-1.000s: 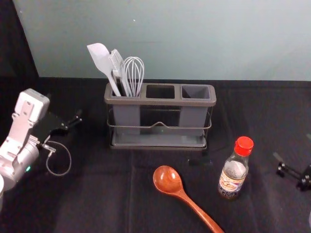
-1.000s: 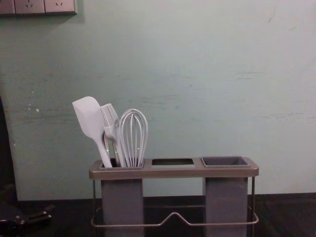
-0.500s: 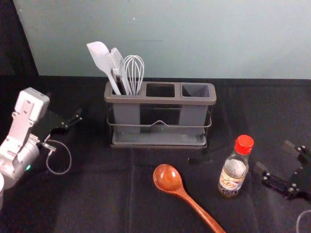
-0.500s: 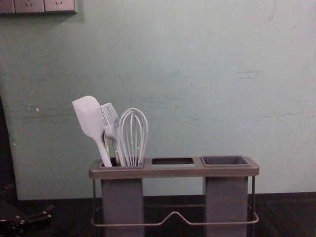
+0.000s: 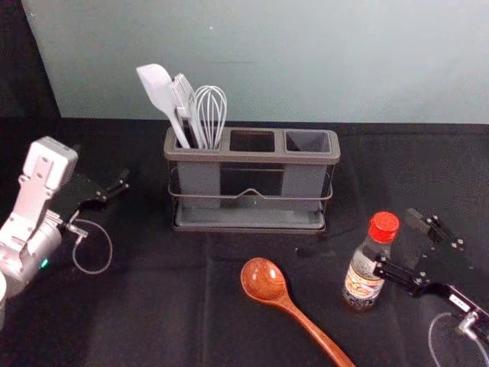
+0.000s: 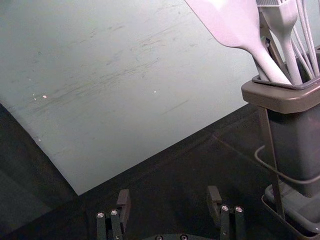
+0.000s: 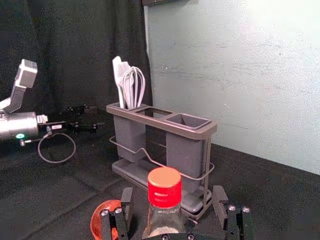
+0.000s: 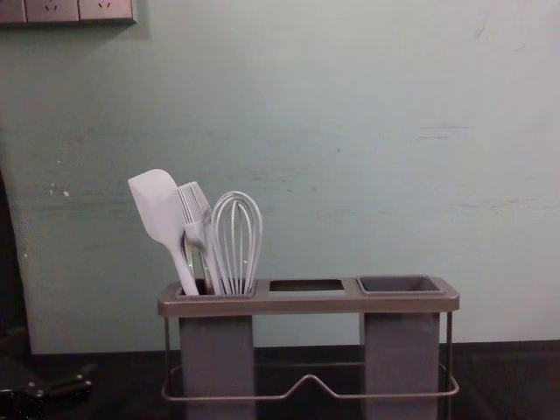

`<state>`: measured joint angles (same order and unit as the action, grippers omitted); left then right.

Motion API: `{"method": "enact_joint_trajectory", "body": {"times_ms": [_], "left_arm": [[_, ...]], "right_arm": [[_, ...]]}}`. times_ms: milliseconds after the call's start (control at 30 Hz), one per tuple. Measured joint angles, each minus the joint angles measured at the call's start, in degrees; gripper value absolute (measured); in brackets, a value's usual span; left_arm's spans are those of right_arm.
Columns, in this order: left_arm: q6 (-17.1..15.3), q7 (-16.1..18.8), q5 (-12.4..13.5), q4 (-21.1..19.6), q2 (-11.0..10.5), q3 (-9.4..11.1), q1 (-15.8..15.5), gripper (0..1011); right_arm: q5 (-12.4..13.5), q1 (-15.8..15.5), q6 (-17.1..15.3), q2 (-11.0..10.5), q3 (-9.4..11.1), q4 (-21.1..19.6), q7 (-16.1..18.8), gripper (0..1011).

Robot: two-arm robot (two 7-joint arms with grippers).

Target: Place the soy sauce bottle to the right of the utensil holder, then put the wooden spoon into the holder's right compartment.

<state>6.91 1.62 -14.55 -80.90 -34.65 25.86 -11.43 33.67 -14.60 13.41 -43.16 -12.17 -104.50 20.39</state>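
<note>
Soy sauce bottle (image 5: pixel 361 281): upright on the black cloth, red cap (image 5: pixel 383 227) on top, nearer me than the holder and off past its right end.
Right claw: my right gripper (image 5: pixel 392 238) is at the bottle's right side, jaws wide apart with nothing gripped. My right wrist view puts the cap between them, a gap on either side.
Left claw: my left gripper (image 5: pixel 107 193) is parked left of the holder, jaws spread well apart, holding nothing.
Wooden spoon (image 5: pixel 263 281): lying in front of the holder, left of the bottle, bowl towards the holder and handle slanting back towards me and to the right.
Utensil holder (image 5: pixel 252 160): upright near the wall (image 5: pixel 306 69), three openings along its top.
Left compartment: I've got a spatula (image 8: pixel 157 206), a brush (image 8: pixel 194 206) and a whisk (image 8: pixel 236 236) standing in it.
Right compartment (image 5: pixel 306 180): a grey cup, open at the top.
</note>
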Motion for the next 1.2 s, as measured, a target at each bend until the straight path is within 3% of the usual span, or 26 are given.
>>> {"method": "enact_joint_trajectory", "body": {"times_ms": [633, 1200], "left_arm": [[0.0, 0.0, 0.0, 0.0, 0.0, 0.0, 0.0, 1005], [0.0, 0.0, 0.0, 0.0, 0.0, 0.0, 0.0, 1005]], "right_arm": [[-2.9, 5.1, -4.2, 4.7, -1.6, 2.2, 1.7, 1004], [-5.0, 3.9, -4.8, 6.2, 0.2, 0.8, 3.0, 1004]]}}
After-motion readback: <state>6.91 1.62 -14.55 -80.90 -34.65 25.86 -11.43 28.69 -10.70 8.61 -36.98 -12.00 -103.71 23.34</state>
